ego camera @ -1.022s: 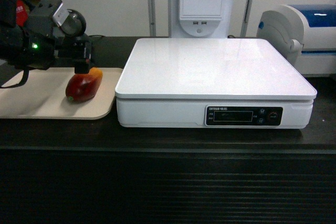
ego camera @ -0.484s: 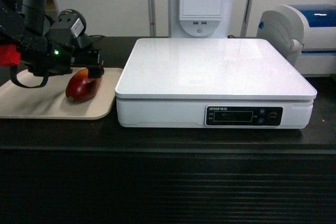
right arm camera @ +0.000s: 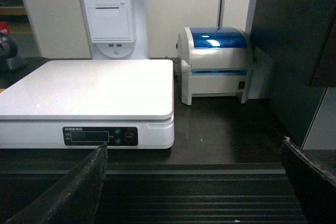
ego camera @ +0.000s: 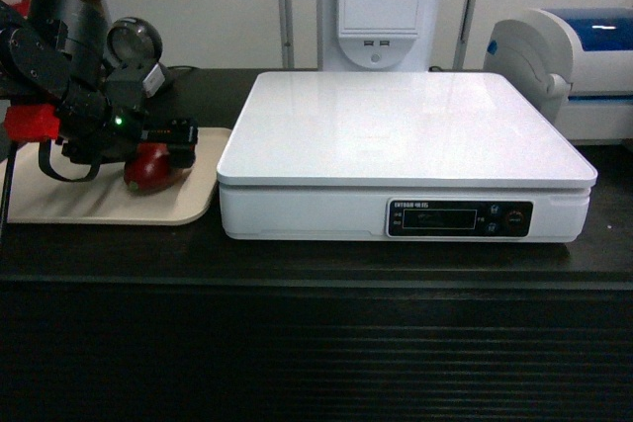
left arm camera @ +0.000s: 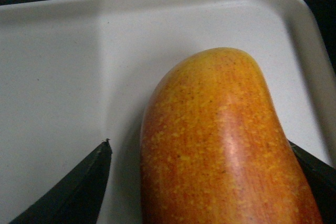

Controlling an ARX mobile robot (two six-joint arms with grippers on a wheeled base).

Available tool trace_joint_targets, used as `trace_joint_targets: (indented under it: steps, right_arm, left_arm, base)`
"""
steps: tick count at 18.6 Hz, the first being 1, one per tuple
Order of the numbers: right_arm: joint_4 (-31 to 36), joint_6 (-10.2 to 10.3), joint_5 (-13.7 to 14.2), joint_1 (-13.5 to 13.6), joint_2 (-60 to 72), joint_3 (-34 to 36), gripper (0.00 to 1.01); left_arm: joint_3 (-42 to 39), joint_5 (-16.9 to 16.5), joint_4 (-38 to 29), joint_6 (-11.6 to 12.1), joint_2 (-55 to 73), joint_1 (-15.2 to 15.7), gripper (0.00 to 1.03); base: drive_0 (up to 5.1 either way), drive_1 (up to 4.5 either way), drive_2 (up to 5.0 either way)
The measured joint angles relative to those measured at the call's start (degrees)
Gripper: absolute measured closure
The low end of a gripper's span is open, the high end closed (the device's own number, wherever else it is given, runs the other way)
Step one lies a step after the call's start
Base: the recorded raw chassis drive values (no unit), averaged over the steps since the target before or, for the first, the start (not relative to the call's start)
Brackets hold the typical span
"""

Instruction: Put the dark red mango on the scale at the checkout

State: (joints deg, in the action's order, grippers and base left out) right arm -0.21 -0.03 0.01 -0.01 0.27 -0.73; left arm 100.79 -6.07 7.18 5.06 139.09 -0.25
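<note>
The dark red mango (ego camera: 146, 171) lies on a beige tray (ego camera: 89, 202) at the left of the black checkout (ego camera: 316, 343). In the left wrist view its orange-yellow end (left arm camera: 226, 145) fills the space between my fingers. My left gripper (ego camera: 164, 149) is down over the mango, open; one finger (left arm camera: 79, 187) stands a little off the fruit and the other (left arm camera: 315, 174) is at its skin. The white scale (ego camera: 406, 130) sits just right of the tray. My right gripper (right arm camera: 194, 145) hangs open and empty before the ribbed counter front, facing the scale (right arm camera: 89, 85).
A white-and-blue rounded machine (ego camera: 564, 56) stands right of the scale. A white printer stand (ego camera: 381, 7) rises behind it. A round black device (ego camera: 129, 42) sits behind the tray. A dark cabinet (right arm camera: 294, 51) is at the far right.
My left arm has come down and turned, and its gripper has dropped from above the mango to straddle it. The mango, the tray and the scale stay where they were.
</note>
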Motion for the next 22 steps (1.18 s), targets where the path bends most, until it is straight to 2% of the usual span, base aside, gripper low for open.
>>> trace_joint_targets:
  steps: [3,4,10,12,14,16,18,22]
  right_arm:
    - [0.0,0.0,0.0,0.0,0.0,0.0,0.03]
    - [0.0,0.0,0.0,0.0,0.0,0.0,0.03]
    - [0.0,0.0,0.0,0.0,0.0,0.0,0.03]
    - [0.0,0.0,0.0,0.0,0.0,0.0,0.03]
    - [0.0,0.0,0.0,0.0,0.0,0.0,0.03]
    - [0.0,0.0,0.0,0.0,0.0,0.0,0.03]
    - [0.0,0.0,0.0,0.0,0.0,0.0,0.03]
    - [0.0,0.0,0.0,0.0,0.0,0.0,0.03]
  left_arm:
    - [-0.7,0.1,-1.3,-0.1,0.0,-0.1,0.38]
    - [-1.1,0.1,-1.7,-0.1,0.0,-0.2,0.43]
    - [-8.5,-0.1,-5.7,-0.1,-4.7,-0.9,0.44]
    - [-12.4,-0.9,-8.3,-0.9,-9.5,-1.9,0.44]
    - [-16.3,-1.0,-11.3,-1.9,-16.5,-3.9,0.44]
    - [-21.2,-1.7,-15.1,-2.1,-27.4,-10.7,0.44]
    - [-21.4,-2.3,-15.6,-2.3,-29.2,-13.3,0.44]
    - [-20.7,-2.6,-16.2,-4.8,-28.7,-19.1,0.44]
  base:
    - [0.0,0.00,0.0]
    - [0.0,0.00,0.0]
    - [0.0,0.00,0.0]
    - [0.0,0.00,0.0]
    - [0.0,0.00,0.0]
    - [0.0,0.00,0.0]
    - [0.0,0.00,0.0]
    - [0.0,0.00,0.0]
